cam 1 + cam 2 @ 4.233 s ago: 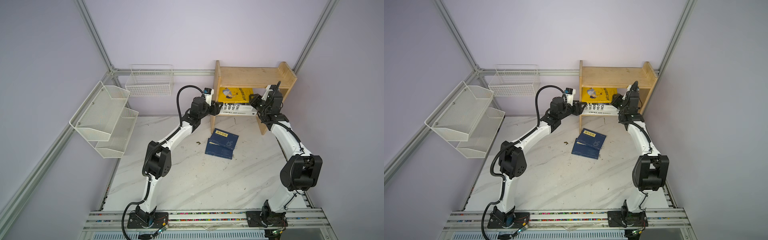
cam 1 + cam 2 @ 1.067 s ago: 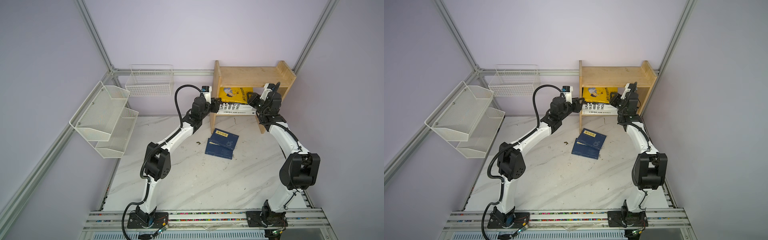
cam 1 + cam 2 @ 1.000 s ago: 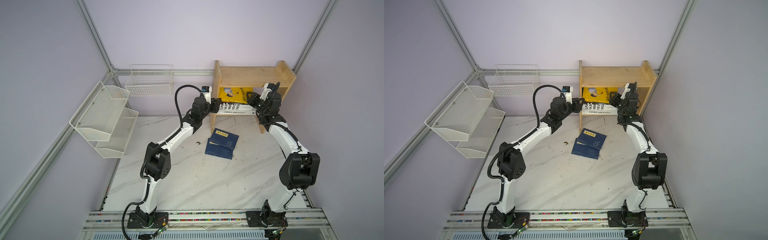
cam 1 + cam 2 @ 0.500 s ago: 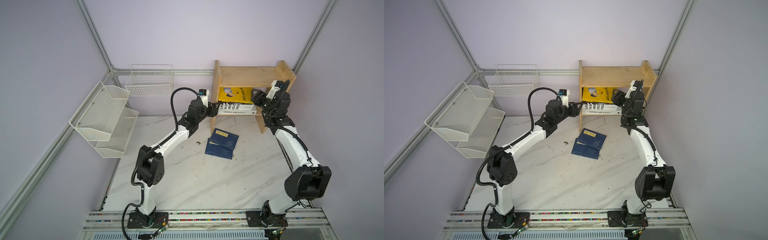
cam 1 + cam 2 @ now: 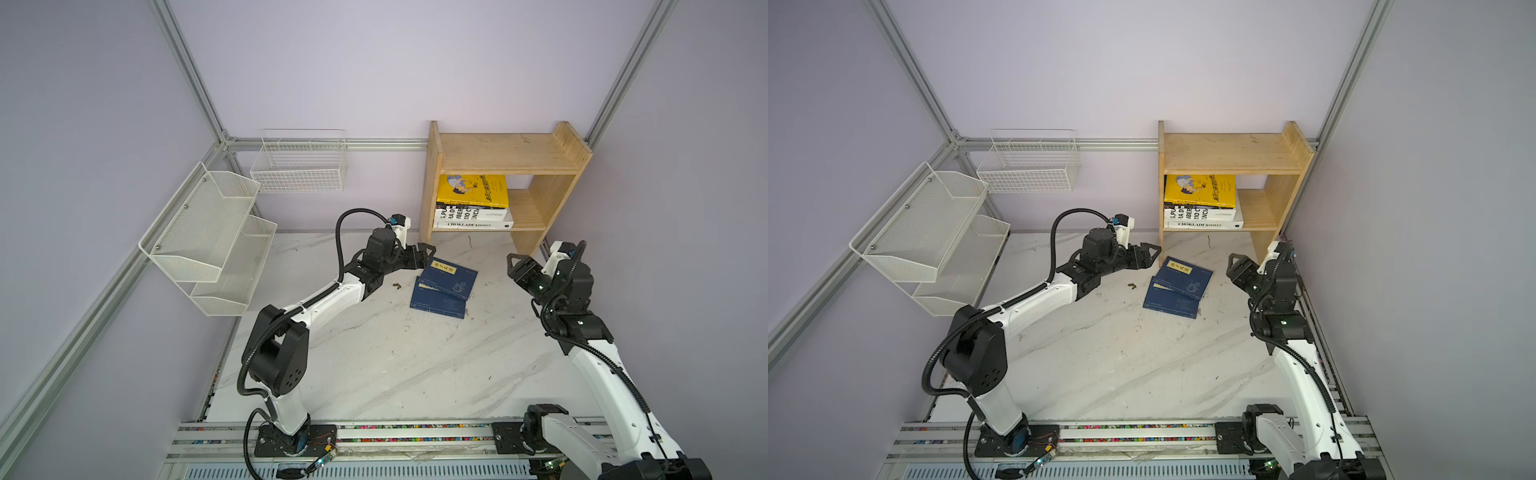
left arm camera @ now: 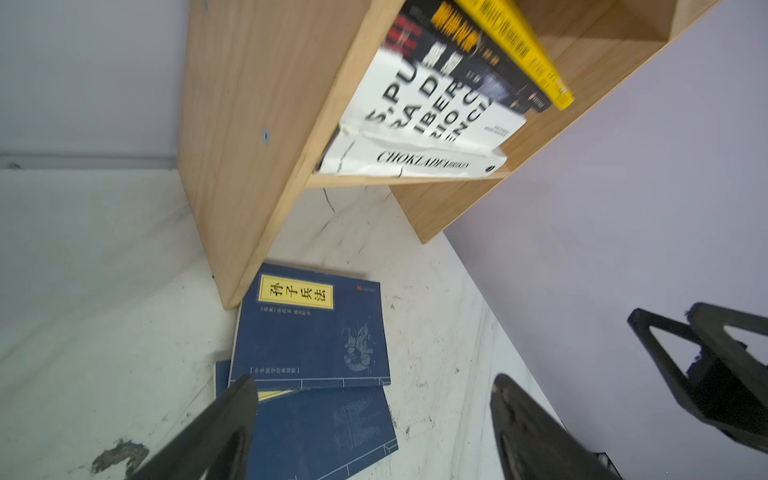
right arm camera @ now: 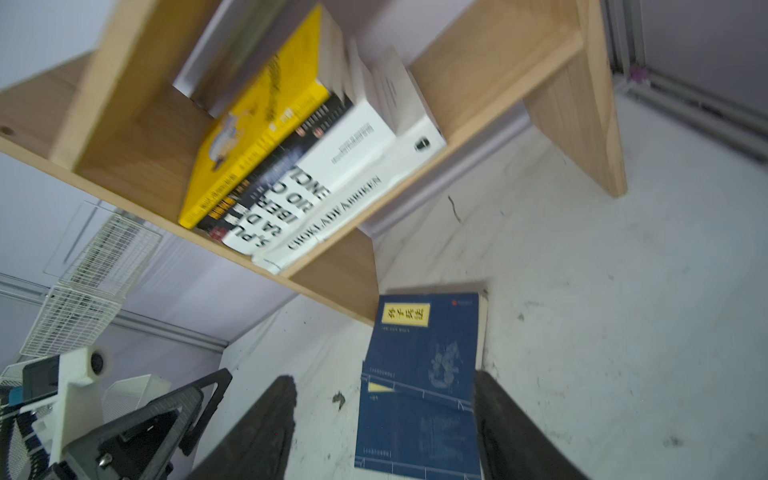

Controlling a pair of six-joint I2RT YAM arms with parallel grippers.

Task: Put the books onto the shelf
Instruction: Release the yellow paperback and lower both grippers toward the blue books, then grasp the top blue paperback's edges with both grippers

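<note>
Light-wood shelf (image 5: 507, 151); yellow book (image 5: 471, 189); white books (image 5: 492, 215) with black lettering; navy books (image 5: 449, 280) with yellow label; white marble table (image 5: 395, 361), grey veins.

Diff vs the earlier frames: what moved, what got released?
The left claw and right claw came off the ends of the book stack on the lower tier of the shelf, opened and drew back. They now flank the two navy books on the table. Book stack and navy books stayed put.

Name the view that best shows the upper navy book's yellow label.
Left wrist view: the yellow label is large and sharp, characters legible. The right wrist view shows the label blurred; in both top views it is a tiny yellow patch.
</note>
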